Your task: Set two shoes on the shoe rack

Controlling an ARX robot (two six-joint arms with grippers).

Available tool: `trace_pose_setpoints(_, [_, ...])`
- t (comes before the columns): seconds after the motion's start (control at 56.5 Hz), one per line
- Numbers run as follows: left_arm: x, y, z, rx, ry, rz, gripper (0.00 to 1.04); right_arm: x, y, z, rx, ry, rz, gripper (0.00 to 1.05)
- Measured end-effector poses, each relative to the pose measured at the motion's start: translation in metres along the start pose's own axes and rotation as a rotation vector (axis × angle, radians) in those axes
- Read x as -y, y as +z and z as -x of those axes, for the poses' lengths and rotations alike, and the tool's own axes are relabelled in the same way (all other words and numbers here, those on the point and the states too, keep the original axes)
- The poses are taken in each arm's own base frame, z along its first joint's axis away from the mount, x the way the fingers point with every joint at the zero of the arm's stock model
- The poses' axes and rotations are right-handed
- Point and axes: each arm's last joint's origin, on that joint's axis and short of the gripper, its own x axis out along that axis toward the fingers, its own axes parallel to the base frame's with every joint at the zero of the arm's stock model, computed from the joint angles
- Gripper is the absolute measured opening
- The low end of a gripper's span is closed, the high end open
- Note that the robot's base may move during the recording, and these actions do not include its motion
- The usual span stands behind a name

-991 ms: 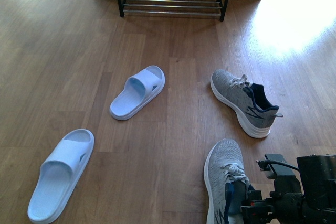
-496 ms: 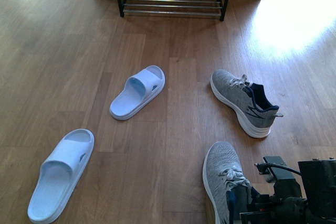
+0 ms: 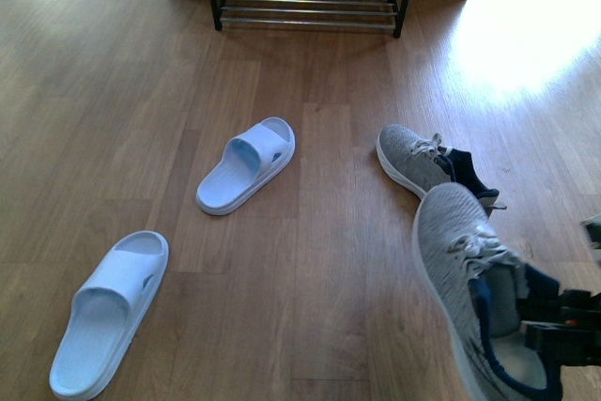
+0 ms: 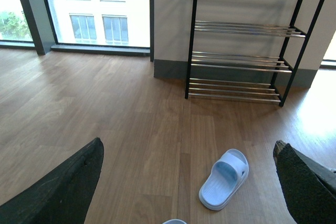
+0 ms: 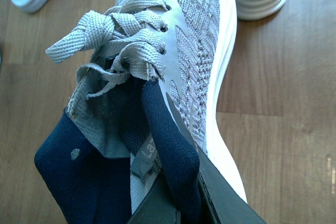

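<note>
R gripper pinches only the collar of grey sneaker; heavy toe may swing, slip out before shoe rack. L gripper jaws wide, empty.

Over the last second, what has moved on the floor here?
The right gripper, holding the near sneaker by the side of its collar, has lifted it up and to the right, so it now partly hides the far sneaker. That one, the far slipper, the near slipper and the shoe rack stayed put.
</note>
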Motion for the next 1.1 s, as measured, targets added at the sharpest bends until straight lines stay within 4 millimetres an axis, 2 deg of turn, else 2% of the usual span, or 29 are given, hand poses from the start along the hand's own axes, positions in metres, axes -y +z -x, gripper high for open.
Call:
trace_pose_setpoints(0.124, [0.0, 0.0, 0.0, 0.0, 0.0, 0.0, 0.95, 0.007, 0.023, 0.043, 0.127, -0.034, -0.038, 0.01])
trace_pose_setpoints(0.248, [0.0, 0.0, 0.0, 0.0, 0.0, 0.0, 0.95, 0.015, 0.045, 0.076, 0.246, -0.069, -0.06, 0.01])
trace_pose_setpoints(0.425, [0.0, 0.0, 0.0, 0.0, 0.0, 0.0, 0.95, 0.023, 0.064, 0.104, 0.369, -0.117, -0.073, 0.01])
trace_pose_setpoints(0.566, [0.0, 0.0, 0.0, 0.0, 0.0, 0.0, 0.95, 0.024, 0.069, 0.116, 0.43, -0.141, -0.088, 0.01])
trace_pose_setpoints(0.726, [0.0, 0.0, 0.0, 0.0, 0.0, 0.0, 0.95, 0.023, 0.061, 0.124, 0.487, -0.178, -0.132, 0.01])
trace_pose_setpoints(1.098, [0.0, 0.0, 0.0, 0.0, 0.0, 0.0, 0.95, 0.023, 0.061, 0.125, 0.496, -0.18, -0.15, 0.01])
